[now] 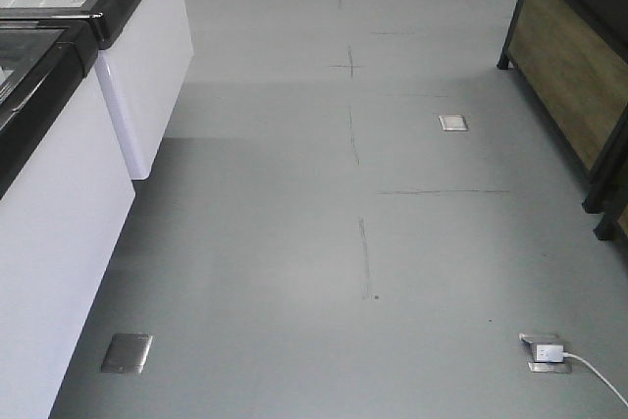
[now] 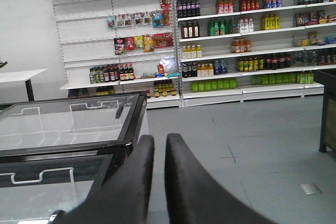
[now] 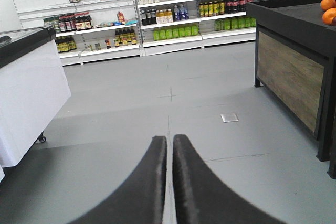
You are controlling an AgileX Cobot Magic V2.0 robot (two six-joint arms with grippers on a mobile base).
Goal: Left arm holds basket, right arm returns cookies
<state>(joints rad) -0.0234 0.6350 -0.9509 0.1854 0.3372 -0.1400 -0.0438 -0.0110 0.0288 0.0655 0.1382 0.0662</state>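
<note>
Both grippers' fingers are pressed nearly together, holding nothing: left gripper [image 2: 159, 145] at bottom centre above a glass-topped freezer [image 2: 68, 124], right gripper [image 3: 170, 148] over grey floor [image 3: 157, 93]. Basket and cookies are out of view.

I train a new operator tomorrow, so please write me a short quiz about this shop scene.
1. True or false: the right gripper holds a box.
2. Which fruit lies on the black stand in the right wrist view? A) apples B) oranges C) bananas
3. Fill in: beside the left gripper stands a freezer with a ___ lid.

Key: 1 false; 2 B; 3 glass.
</note>
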